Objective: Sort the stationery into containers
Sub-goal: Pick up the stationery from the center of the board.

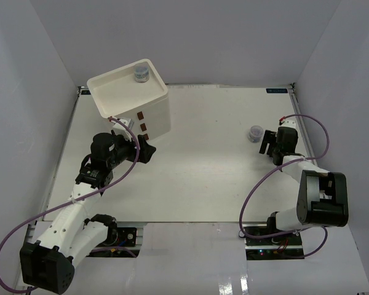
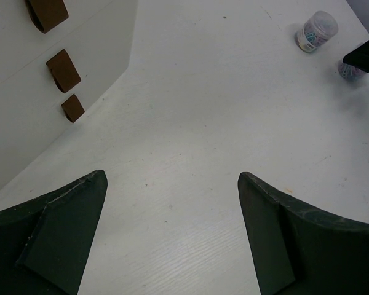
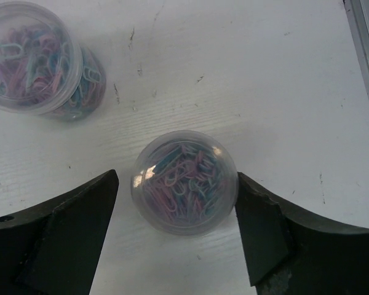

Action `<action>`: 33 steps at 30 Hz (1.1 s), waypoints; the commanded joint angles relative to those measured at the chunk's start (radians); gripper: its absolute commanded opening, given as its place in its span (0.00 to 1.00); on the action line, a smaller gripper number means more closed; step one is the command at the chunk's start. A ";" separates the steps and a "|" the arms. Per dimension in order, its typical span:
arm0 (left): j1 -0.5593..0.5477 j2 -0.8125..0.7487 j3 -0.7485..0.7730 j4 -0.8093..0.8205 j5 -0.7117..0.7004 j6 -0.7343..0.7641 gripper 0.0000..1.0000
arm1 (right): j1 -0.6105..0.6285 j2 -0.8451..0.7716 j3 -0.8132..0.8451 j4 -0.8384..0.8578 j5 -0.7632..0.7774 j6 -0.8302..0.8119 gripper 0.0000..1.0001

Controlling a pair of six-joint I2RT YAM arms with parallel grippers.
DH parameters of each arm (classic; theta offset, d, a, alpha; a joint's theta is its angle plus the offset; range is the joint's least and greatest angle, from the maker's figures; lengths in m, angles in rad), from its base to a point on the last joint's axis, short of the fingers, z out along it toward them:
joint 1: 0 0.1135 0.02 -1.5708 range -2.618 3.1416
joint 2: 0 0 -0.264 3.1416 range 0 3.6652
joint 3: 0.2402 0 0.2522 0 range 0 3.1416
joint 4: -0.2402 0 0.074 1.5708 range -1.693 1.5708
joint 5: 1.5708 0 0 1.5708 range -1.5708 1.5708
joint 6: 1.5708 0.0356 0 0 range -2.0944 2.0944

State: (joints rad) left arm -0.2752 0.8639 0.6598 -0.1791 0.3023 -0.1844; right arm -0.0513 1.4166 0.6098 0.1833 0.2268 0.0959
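The white drawer unit stands at the far left, with one clear jar of coloured clips in its tray top. A second jar stands on the table at the right. In the right wrist view that jar is at the upper left, and a third jar stands between the fingers of my right gripper. The gripper is open around it, with the right finger close to the jar's side. My left gripper is open and empty just in front of the drawers' brown handles. No pens, tape rings or stick show.
The left wrist view shows the two jars far off, one in the open and one partly behind the right gripper's dark finger. The metal table rail runs close on the right of the right gripper. White walls enclose the table.
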 commanded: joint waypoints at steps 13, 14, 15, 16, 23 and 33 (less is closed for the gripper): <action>-0.002 0.029 -0.009 0.023 0.106 -0.001 0.98 | 0.148 -0.241 -0.127 0.148 -0.327 -0.149 0.56; -0.004 0.030 -0.011 0.030 0.133 0.000 0.98 | 0.174 -0.260 -0.133 0.153 -0.348 -0.182 0.56; -0.004 0.037 -0.011 0.033 0.144 0.000 0.98 | 0.198 -0.289 -0.131 0.151 -0.378 -0.206 0.56; -0.005 0.043 -0.006 0.033 0.152 0.000 0.98 | 0.244 -0.300 -0.127 0.144 -0.450 -0.226 0.56; -0.005 0.089 0.049 0.009 0.216 -0.093 0.98 | 0.424 -0.343 -0.035 0.088 -0.705 -0.317 0.56; -0.038 0.126 0.164 -0.030 0.227 -0.435 0.98 | 0.628 -0.236 0.129 0.062 -0.794 -0.372 0.58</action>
State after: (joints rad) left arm -0.2901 0.9829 0.7692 -0.2028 0.4973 -0.4984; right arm 0.5434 1.1534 0.6781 0.2276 -0.5117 -0.2432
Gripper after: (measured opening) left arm 0.979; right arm 0.664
